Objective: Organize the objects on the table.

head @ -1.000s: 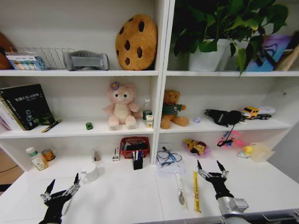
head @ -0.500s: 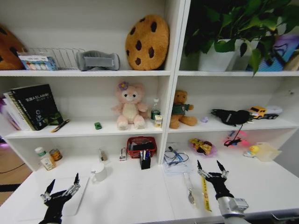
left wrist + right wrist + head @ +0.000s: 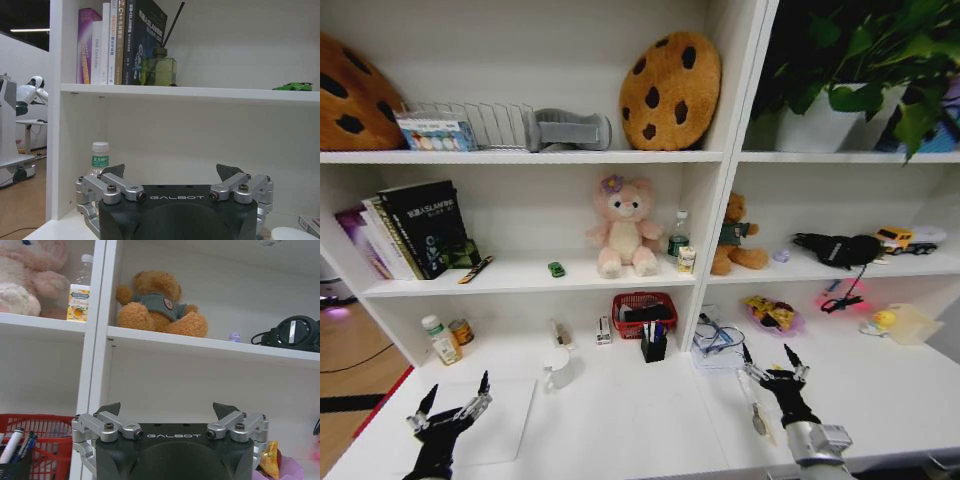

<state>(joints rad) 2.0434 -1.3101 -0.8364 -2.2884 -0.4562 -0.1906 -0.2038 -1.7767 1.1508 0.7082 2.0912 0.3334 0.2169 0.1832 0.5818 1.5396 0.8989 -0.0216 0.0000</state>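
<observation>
Left gripper [image 3: 451,395], right gripper [image 3: 769,361]: fingers apart, empty, above table [image 3: 620,430]; flat white board [image 3: 495,435] under left.

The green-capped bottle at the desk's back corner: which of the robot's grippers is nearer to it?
Left. The left gripper hovers just in front of the bottle; the right gripper is across the desk.

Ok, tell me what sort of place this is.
Probably a study or office corner staged for testing: a long white desk joined to shelving, upright books, a pen holder, plus plush toys such as a teddy bear.
</observation>
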